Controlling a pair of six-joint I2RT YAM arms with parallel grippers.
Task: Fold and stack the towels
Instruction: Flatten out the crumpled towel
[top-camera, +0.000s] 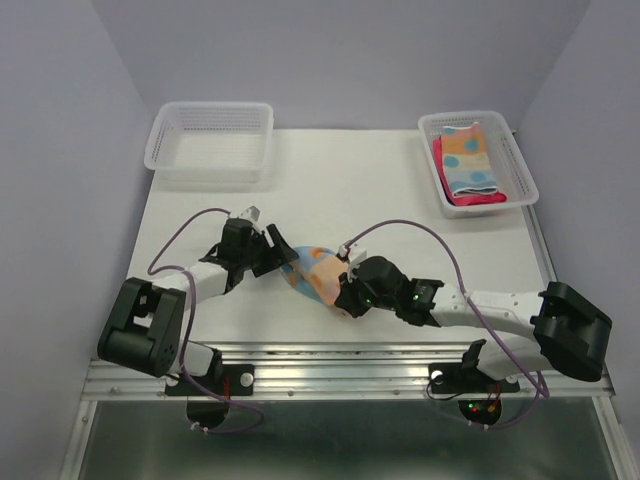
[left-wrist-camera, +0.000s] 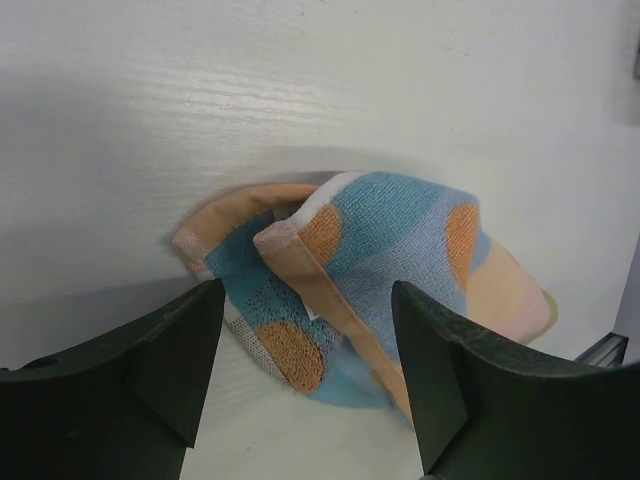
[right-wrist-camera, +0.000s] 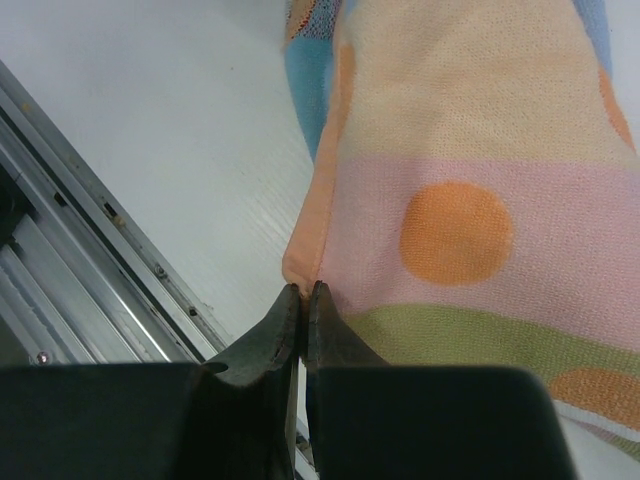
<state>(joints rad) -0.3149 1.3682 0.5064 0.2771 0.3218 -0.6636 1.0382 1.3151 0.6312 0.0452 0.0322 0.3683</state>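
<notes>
Top view overhead; wrist views close, sharing towel.

Readable text, labels, numbers: nothing to call here, none legible in any of the three views.
</notes>
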